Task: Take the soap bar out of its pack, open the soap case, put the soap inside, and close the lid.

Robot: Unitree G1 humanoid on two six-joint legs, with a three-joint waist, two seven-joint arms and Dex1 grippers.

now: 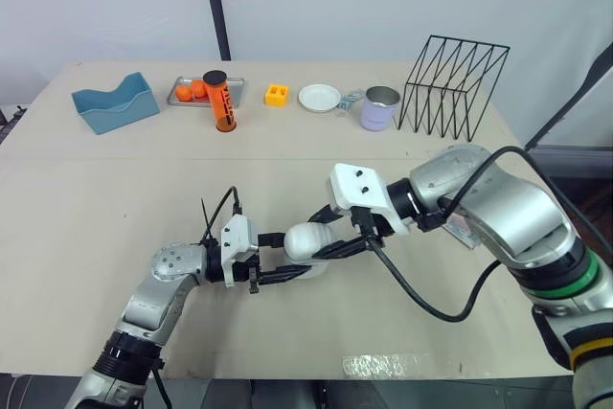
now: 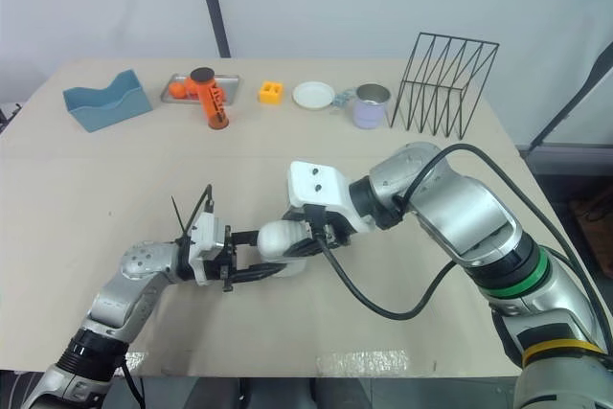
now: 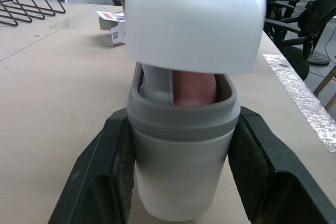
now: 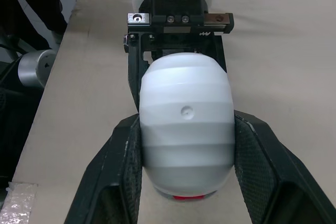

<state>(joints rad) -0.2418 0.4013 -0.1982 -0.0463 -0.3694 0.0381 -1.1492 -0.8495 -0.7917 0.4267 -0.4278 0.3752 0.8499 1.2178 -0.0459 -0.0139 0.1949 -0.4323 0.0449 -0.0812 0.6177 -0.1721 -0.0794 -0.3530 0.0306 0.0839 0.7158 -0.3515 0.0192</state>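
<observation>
Near the middle of the worktop (image 1: 96, 198), the soap case (image 1: 306, 239) is held low between the two pincers, which meet it from opposite sides. The left pincer (image 3: 182, 129) is clamped on the grey base (image 3: 181, 182), one black finger pressed to each flank. The right pincer (image 4: 187, 129) is clamped on the white lid (image 4: 186, 108), whose ribbed dome is gripped between the two pads. The lid is not seated: it is tilted up over the base, and a gap is left at the side seen from the left wrist. Through that gap the soap bar (image 3: 194, 87), pinkish red, is seen lying inside the base; a red sliver is also seen under the lid's edge in the right wrist view.

The soap pack (image 3: 113, 27), a white carton with red print, is seen lying on the worktop well apart from the case, beside the right arm.

Along the far edge a row of other things is set out: a blue tray (image 1: 115, 102) at the left, then a metal tray (image 1: 182, 93) holding orange pieces, an orange canister (image 1: 220, 102) with a black cap, a yellow block (image 1: 277, 94), a white plate (image 1: 319, 97), a pale cup (image 1: 379, 108) and a black wire rack (image 1: 455, 88) at the right.
</observation>
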